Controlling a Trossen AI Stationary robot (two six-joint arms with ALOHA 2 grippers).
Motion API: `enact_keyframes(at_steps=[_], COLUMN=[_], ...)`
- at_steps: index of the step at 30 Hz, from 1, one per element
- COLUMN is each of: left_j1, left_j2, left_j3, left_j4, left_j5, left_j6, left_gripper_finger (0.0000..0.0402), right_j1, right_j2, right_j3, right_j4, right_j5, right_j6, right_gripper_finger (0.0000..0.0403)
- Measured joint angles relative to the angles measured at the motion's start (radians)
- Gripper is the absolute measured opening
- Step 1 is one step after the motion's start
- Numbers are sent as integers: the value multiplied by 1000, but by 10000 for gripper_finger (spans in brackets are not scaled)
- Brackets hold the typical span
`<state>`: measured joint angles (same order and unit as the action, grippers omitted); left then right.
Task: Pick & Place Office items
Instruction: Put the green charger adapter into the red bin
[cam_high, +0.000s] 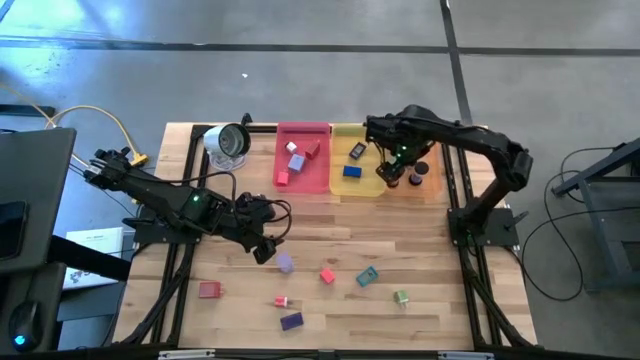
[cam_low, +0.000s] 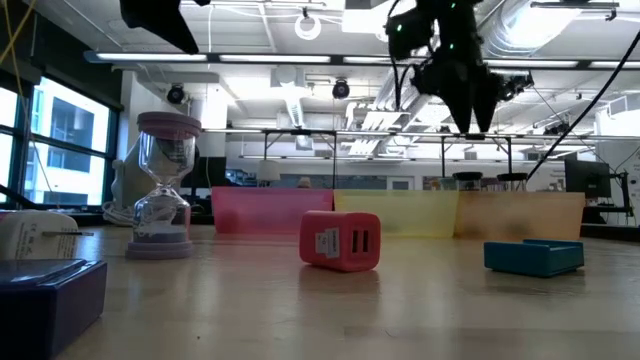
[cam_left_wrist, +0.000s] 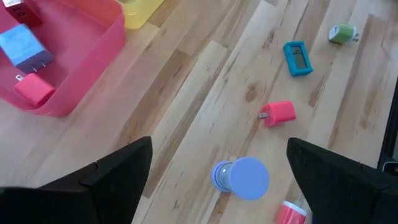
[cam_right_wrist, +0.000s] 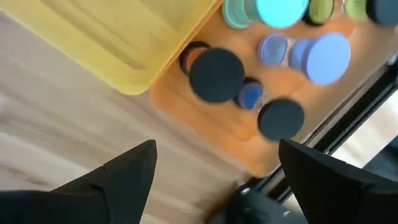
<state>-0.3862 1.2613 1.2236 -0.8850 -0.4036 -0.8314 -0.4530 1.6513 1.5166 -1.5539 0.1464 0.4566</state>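
Small office items lie scattered on the near part of the wooden table: a lavender cylinder (cam_high: 285, 263) (cam_left_wrist: 242, 177), a pink block (cam_high: 327, 276) (cam_left_wrist: 278, 113), a teal block (cam_high: 367, 277) (cam_left_wrist: 297, 58), a green piece (cam_high: 400, 297), a purple block (cam_high: 291, 321) and a red block (cam_high: 208, 290). My left gripper (cam_high: 265, 250) (cam_left_wrist: 219, 144) hangs open above the table, just left of the lavender cylinder. My right gripper (cam_high: 392, 175) (cam_right_wrist: 217, 146) is open and empty above the orange tray (cam_right_wrist: 205, 124), where black discs (cam_right_wrist: 216, 73) and blue and teal discs lie.
The pink tray (cam_high: 303, 130), the yellow tray (cam_high: 352, 185) and the orange tray (cam_high: 430, 190) stand side by side at the far edge, each with pieces inside. A silver-and-white round object (cam_high: 228, 142) sits left of the pink tray. Bare wood lies between the trays and the scattered pieces.
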Motion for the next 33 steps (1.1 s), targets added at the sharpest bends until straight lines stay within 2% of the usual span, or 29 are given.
enact_keyframes(at_steps=[4,7,11,14,18,23,28,33], left_j1=[0,6,28,46,67,78,76,76], left_j2=[0,0,0,0,0,0,0,0], left_j3=[0,0,0,0,0,0,0,0], left_j4=[0,0,0,0,-1,-5,-4,1], left_j5=[0,0,7,35,126,207,216,216], left_j6=[1,27,73,165,290,357,411,417], left_gripper_finger=[363,363,363,363,363,363,363,363], right_j1=[50,129,274,395,549,779,953,1082], right_j2=[-91,-167,-254,-291,-292,-271,-233,-181], right_j3=[4,5,5,5,4,-38,-108,-173], right_j4=[-7,-9,-4,-1,-8,39,116,241], right_j5=[-55,-69,-67,-58,-21,-20,-57,-70], right_j6=[139,230,319,423,640,900,1238,1414], right_gripper_finger=[327,327,327,327,327,327,321,307])
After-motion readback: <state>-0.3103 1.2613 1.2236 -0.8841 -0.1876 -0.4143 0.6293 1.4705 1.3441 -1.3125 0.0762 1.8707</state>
